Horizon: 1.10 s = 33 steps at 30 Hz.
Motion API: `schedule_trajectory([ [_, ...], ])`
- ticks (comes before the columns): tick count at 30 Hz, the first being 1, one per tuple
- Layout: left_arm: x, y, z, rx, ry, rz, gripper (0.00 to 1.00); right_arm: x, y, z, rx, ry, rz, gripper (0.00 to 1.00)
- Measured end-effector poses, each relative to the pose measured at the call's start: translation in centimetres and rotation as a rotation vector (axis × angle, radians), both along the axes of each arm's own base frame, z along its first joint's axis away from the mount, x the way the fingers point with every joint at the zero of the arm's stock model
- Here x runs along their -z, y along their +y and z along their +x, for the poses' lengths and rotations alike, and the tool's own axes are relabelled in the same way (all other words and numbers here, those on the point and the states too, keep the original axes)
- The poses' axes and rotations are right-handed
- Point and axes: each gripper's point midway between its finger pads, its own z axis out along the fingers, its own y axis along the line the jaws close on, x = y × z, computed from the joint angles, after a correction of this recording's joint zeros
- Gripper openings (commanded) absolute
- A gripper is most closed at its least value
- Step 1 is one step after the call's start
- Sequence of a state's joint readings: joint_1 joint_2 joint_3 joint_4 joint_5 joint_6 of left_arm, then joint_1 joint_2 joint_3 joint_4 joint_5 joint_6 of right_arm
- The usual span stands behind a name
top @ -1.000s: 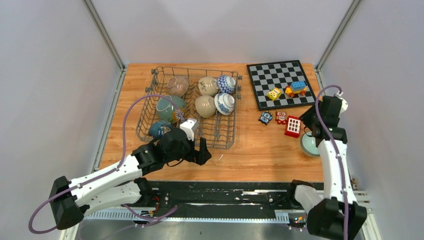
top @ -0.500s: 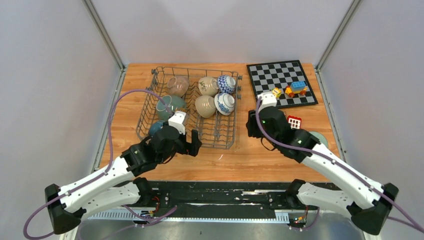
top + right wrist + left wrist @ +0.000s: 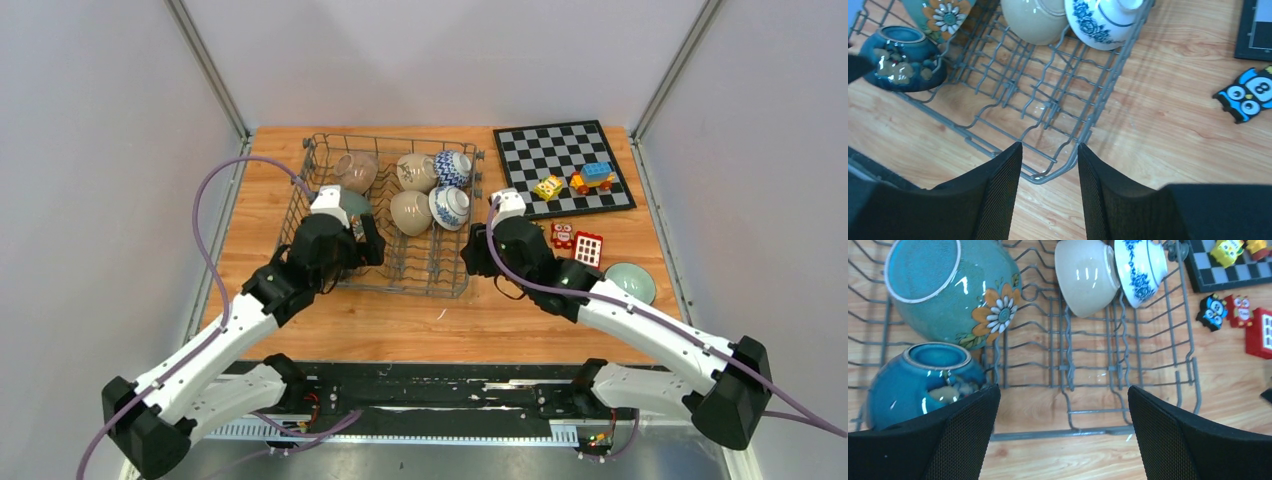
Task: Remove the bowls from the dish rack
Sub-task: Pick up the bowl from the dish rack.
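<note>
The rectangular grey metal wire dish rack (image 3: 432, 262) sits left of centre on the wooden table (image 3: 560, 322), its sides square with the table edges. From above its outline reads near-square, so the long axis cannot be determined. Bowls rest tipped between its upright tines. The round teal glazed bowl with a daisy motif (image 3: 963, 295) lies on its side, mouth tilted up toward the far left. Just beside it, at the near left corner, the round dark blue glazed bowl (image 3: 918, 385) rests with its mouth facing up. The plain cream bowl (image 3: 1085, 275) and the blue-and-white floral bowl (image 3: 1140, 267) lie on their sides, touching. The left gripper (image 3: 1063, 390) hovers over the rack's near left section, jaws spread wide and empty. The right gripper (image 3: 1049, 150) hangs over the near right corner, fingers parted by a narrow gap with nothing between them. A pale green bowl (image 3: 630, 281) stands upright on the table, well apart from the rack, near the black-and-white chessboard (image 3: 565, 165).
</note>
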<state>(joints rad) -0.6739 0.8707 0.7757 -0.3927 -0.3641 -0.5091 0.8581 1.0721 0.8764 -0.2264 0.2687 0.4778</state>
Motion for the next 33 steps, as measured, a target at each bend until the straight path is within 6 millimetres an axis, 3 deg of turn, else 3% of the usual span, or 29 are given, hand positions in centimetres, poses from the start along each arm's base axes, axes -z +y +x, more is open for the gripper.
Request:
schedule_trajectory([
  [6, -0.5, 0.0, 3.0, -0.011, 0.047, -0.118, 1.0, 1.2, 0.9, -1.3, -0.079, 0.007, 0.056, 0.48],
  [11, -0.4, 4.4, 4.6, -0.156, 0.082, -0.171, 0.99, 1.5, 2.3, -2.1, -0.157, 0.029, 0.094, 0.48],
  [20, 0.8, 8.5, 0.6, -0.331, 0.11, -0.152, 1.0, 3.1, 7.1, -2.6, -0.331, 0.121, 0.14, 0.48],
  [27, 3.4, 9.0, -1.4, -0.398, 0.179, -0.209, 1.0, 1.9, 8.9, -2.3, -0.381, 0.115, 0.179, 0.49],
  [33, 3.4, 9.2, -2.7, -0.497, 0.205, -0.338, 0.96, 0.6, 10.1, -1.6, -0.399, 0.099, 0.199, 0.48],
])
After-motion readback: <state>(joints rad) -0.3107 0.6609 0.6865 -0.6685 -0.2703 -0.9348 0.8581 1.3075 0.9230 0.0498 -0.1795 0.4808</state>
